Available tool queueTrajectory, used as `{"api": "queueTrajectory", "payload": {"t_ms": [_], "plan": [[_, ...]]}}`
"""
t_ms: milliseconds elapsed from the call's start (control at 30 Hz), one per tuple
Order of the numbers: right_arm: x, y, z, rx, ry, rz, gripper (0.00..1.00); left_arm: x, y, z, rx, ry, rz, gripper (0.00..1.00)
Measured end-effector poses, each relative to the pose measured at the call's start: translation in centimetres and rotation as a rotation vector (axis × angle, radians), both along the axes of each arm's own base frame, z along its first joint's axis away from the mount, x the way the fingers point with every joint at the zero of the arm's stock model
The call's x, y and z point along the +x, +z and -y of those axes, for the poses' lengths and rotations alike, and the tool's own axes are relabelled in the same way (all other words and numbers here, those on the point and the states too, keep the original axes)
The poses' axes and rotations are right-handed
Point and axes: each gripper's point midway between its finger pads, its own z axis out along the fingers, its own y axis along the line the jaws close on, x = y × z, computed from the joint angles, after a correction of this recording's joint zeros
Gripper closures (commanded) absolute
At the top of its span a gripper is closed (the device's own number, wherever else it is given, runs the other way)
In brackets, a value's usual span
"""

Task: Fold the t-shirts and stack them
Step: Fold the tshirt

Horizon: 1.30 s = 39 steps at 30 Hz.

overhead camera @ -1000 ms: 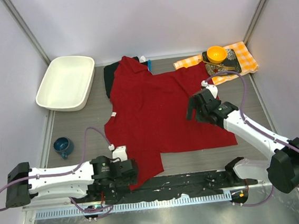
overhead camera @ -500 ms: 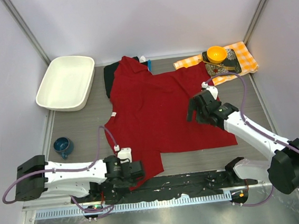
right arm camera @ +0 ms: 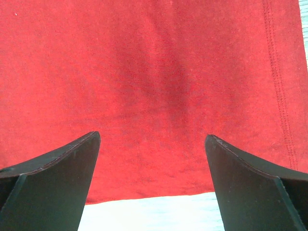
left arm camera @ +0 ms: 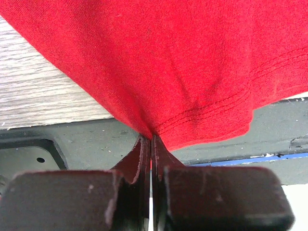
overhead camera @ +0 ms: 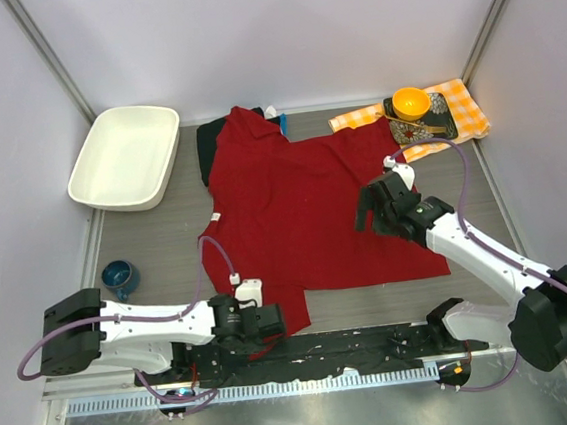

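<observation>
The red t-shirt (overhead camera: 303,206) lies spread across the middle of the grey table (overhead camera: 146,241) in the top view. Its far end reaches the upper centre of the frame, where it overlaps a folded black t-shirt (overhead camera: 212,144) that shows only at the red cloth's upper-left edge. The left gripper (overhead camera: 272,321) sits at the lower centre-left of the frame, at the shirt's near corner. In the left wrist view its fingers (left arm camera: 138,163) are pressed together on a fold of the red hem, which bunches where it enters them and hangs over the dark strip (overhead camera: 376,342) along the table's near edge. The right gripper (overhead camera: 368,209) is over the right half of the shirt, right of centre in the top view. The right wrist view shows its two fingers (right arm camera: 57,168) spread wide, with flat red cloth between and beyond them and nothing gripped; whether the tips touch the cloth cannot be told. A white tray (overhead camera: 123,158) is at the upper left and a blue mug (overhead camera: 119,279) at the left. At the upper right an orange bowl (overhead camera: 411,102) stands on a dark plate (overhead camera: 442,117) on the orange-and-white checked cloth (overhead camera: 464,105).
</observation>
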Motion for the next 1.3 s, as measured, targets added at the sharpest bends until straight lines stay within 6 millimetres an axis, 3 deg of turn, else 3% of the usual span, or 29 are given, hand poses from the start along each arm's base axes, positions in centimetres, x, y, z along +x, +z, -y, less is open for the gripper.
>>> {"api": "queueTrajectory", "payload": {"t_ms": [233, 333, 700, 867, 1133, 1300], "plan": [[0.1, 0.3, 0.3, -0.010, -0.011, 0.015, 0.04, 0.2, 0.3, 0.2, -0.019, 0.008, 0.017, 1.00], [0.0, 0.2, 1.2, -0.050, -0.037, 0.015, 0.03, 1.6, 0.8, 0.2, -0.036, 0.035, 0.091, 1.00], [0.0, 0.3, 6.3, -0.083, -0.249, 0.039, 0.03, 7.3, 6.5, 0.1, -0.189, 0.166, 0.315, 1.00], [-0.7, -1.5, 8.6, -0.062, -0.344, -0.012, 0.04, 10.1, 6.9, 0.3, -0.197, 0.192, 0.356, 1.00], [-2.0, -3.7, 9.2, -0.034, -0.389, -0.101, 0.05, 12.8, 5.0, 2.3, -0.180, 0.136, 0.345, 1.00], [-3.4, -4.3, 9.9, -0.030, -0.448, -0.136, 0.06, 15.5, 5.5, 2.7, -0.245, 0.174, 0.352, 1.00]]}}
